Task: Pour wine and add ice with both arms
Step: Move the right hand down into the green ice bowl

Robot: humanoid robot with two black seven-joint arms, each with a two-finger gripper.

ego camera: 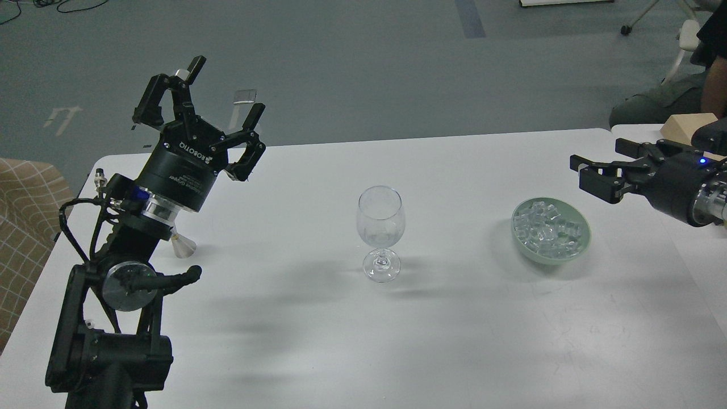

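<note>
An empty clear wine glass point(380, 227) stands upright at the table's middle. To its right a pale green bowl point(583, 245) holds a heap of small clear ice cubes point(548, 230). My left gripper point(226, 88) is open and empty, raised above the table's back left, pointing up and away. A small metal jigger point(183, 246) stands under the left arm, mostly hidden by it. My right gripper point(596, 165) comes in from the right, pointing left; it is open and empty, just up and right of the bowl. No wine bottle is in view.
The white table point(454, 341) ends at a far edge just behind the grippers. A pale wooden block point(690, 125) and a seated person point(681, 96) are at the far right. Checkered brown fabric point(23, 199) lies off the left edge.
</note>
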